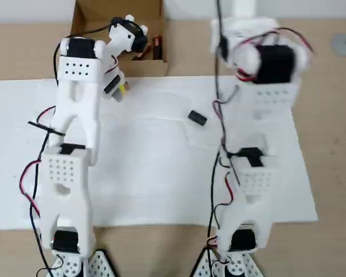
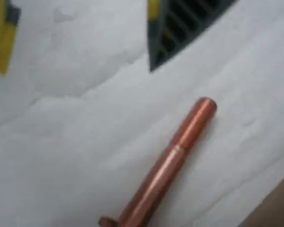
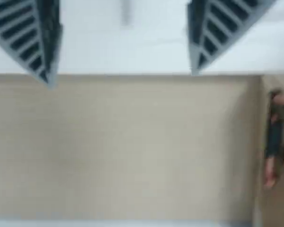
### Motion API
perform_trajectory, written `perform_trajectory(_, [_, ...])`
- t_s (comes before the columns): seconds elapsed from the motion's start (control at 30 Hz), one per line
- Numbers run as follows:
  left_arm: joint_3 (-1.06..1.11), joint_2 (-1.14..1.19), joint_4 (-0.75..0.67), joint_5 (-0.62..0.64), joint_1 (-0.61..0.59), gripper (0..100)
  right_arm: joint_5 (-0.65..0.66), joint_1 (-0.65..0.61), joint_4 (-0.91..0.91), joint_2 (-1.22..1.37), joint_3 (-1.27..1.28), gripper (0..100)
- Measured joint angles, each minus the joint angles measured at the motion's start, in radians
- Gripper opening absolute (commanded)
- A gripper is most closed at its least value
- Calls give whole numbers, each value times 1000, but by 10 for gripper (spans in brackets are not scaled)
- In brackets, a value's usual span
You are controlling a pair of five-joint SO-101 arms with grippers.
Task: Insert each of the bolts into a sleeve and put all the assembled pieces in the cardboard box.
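Left wrist view: bolt (image 2: 173, 156) is lying on paper (image 2: 61, 156), clear of wide-spread left gripper (image 2: 75, 66)
High view: sleeve (image 1: 198, 118) is lying between arms
Right gripper (image 3: 120, 78): gaping wide

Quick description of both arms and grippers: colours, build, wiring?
Left arm and right arm: white printed shells with perforated panels, black servos, red and black cables. Left gripper: dark ribbed, yellow patches. Right gripper: grey ribbed, no yellow visible.

lab tabletop: two wired robot arms (image 1: 75, 115), paper sheet (image 1: 161, 179).
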Motion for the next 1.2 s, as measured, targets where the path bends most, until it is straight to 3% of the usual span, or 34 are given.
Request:
perform_trajectory(0.2, [-175, 160, 0, -87, -25, 203, 89, 61, 0, -109, -2, 217])
perform_trajectory(0.47, [-388, 339, -14, -175, -35, 203, 107, 80, 0, -147, -2, 217])
perform_trajectory(1.0, [-451, 485, -60, -201, -15, 199, 107, 80, 0, -147, -8, 217])
perform_trajectory(1.2, [-454, 499, -71, -196, -12, 47, 107, 80, 0, -147, -11, 217])
